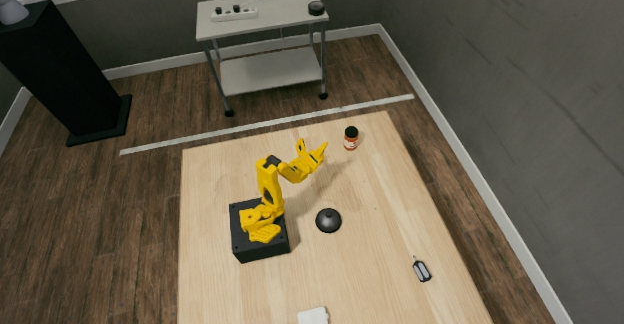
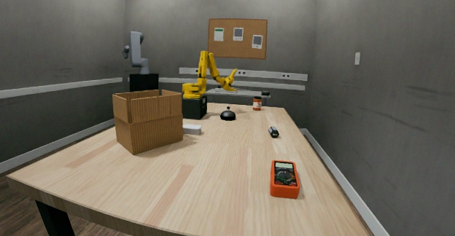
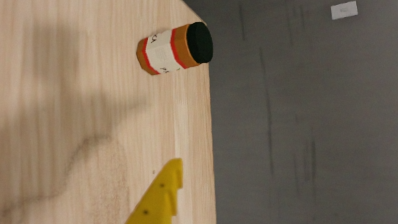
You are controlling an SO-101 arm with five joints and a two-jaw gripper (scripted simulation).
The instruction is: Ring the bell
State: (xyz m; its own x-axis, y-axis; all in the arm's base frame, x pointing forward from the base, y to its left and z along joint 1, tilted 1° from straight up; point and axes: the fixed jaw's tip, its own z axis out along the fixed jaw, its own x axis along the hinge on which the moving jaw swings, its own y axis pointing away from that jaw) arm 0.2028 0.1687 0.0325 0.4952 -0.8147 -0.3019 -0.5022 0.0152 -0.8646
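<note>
The black dome-shaped bell (image 1: 328, 220) stands upright on the wooden table, just right of my arm's black base (image 1: 258, 232); it also shows in the exterior view (image 2: 227, 115). My yellow gripper (image 1: 312, 149) is open and empty, held high in the air beyond the bell, pointing toward the far edge of the table; it shows in the exterior view too (image 2: 230, 80). The wrist view shows only one yellow finger tip (image 3: 160, 195) and does not show the bell.
An orange jar with a black lid (image 1: 351, 138) stands near the far table edge (image 3: 175, 48). A cardboard box (image 2: 147, 119), a white block (image 2: 192, 129), a small black device (image 2: 273, 131) and an orange multimeter (image 2: 284, 178) lie on the table.
</note>
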